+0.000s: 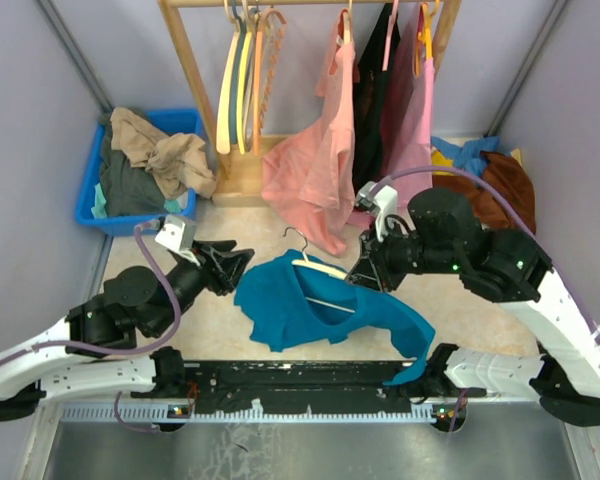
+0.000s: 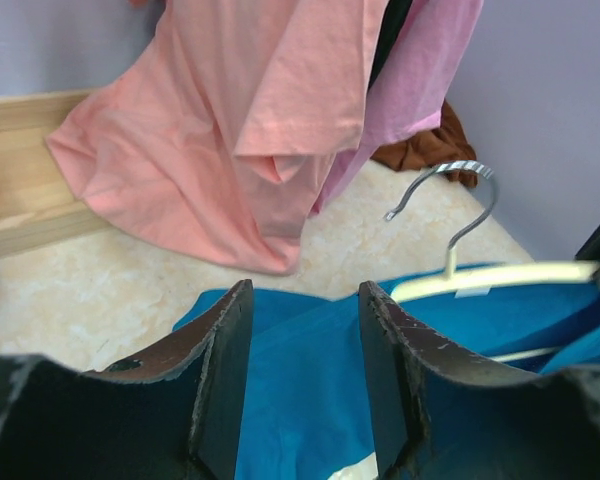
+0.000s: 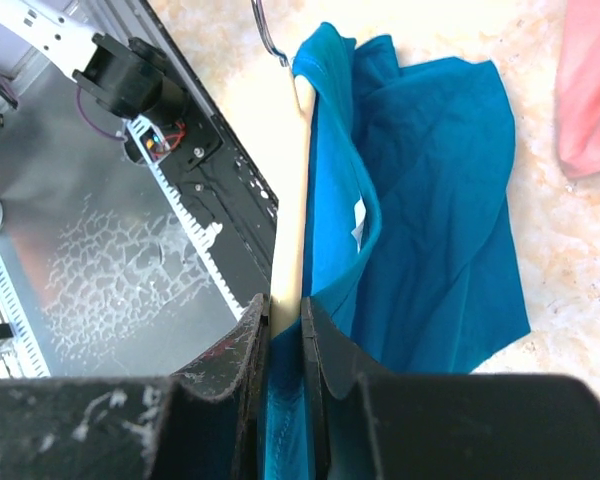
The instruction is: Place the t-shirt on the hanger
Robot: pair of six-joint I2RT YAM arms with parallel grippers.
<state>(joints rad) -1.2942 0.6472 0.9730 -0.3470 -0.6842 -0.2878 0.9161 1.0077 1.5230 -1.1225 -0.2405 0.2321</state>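
Observation:
The teal-blue t-shirt (image 1: 310,305) hangs in the air in the middle, partly draped over the cream hanger (image 1: 323,268), whose metal hook (image 1: 296,238) points to the back. My right gripper (image 1: 363,277) is shut on the hanger's right arm (image 3: 292,230), with shirt cloth (image 3: 430,200) beside the jaws. My left gripper (image 1: 242,266) is open at the shirt's left edge, its jaws short of the teal cloth (image 2: 305,380) with nothing between them. The hanger (image 2: 500,277) and the hook (image 2: 450,200) show to the right in the left wrist view.
A wooden rack (image 1: 195,70) at the back holds hangers (image 1: 242,80) and pink shirts (image 1: 315,165). A blue bin (image 1: 92,195) of clothes stands back left. Brown and yellow clothes (image 1: 495,175) lie back right. The black rail (image 1: 300,385) runs along the near edge.

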